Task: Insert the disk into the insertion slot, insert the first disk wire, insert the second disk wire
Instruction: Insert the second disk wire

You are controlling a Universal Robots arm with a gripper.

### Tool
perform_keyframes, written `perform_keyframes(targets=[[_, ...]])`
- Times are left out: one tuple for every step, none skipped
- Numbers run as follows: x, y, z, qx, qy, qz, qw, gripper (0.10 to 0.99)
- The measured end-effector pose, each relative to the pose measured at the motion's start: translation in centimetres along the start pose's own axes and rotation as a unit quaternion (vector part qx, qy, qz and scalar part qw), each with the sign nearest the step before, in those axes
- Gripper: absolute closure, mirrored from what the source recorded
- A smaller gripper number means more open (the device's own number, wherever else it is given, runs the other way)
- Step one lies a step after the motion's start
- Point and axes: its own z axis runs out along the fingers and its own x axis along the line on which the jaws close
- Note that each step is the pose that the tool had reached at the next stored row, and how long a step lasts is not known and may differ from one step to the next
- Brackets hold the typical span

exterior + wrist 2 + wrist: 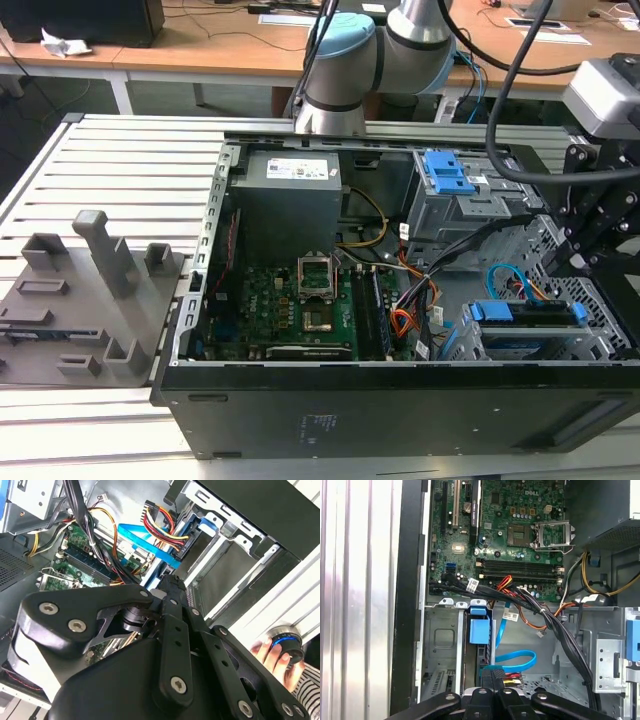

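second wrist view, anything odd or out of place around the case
Yes: a person's hand shows beside the open computer case, fingers on a round black and blue knob, next to the end effector. Inside, the light blue cable and wire bundle look ordinary.

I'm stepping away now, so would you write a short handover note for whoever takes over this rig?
Gripper: low inside the case at the disk's cable end; it grips nothing.
Disk: sits in the insertion slot, blue carrier on top.
First disk wire: its black plug is at the disk's end.
Second disk wire: loops round to the same end.
Done: disk inserted; both wires appear plugged in.
Left: seating of both plugs cannot be confirmed.
Note: a person's hand is on a knob just outside the case.
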Motion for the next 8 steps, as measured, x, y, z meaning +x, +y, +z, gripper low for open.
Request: perform_keyframes(targets=[[-0.02, 0.01, -0.20, 0.0000, 0.0000, 0.000, 1.0000, 0.980], [-0.03, 0.02, -0.33, 0.0000, 0.0001, 0.000, 1.0000, 0.980], [-0.04, 0.02, -0.47, 0.0000, 0.0001, 0.000, 1.0000, 0.980], [-0.05, 0.04, -0.70, 0.0000, 0.0001, 0.000, 1.0000, 0.980], [-0.06, 0.04, -0.86, 0.0000, 0.0000, 0.000, 1.0000, 0.980], [-0.08, 0.05, -1.04, 0.0000, 0.0000, 0.000, 1.0000, 0.980], [-0.08, 0.06, -1.17, 0.0000, 0.0000, 0.000, 1.0000, 0.980], [-0.10, 0.07, -1.34, 0.0000, 0.0000, 0.000, 1.0000, 0.980]])
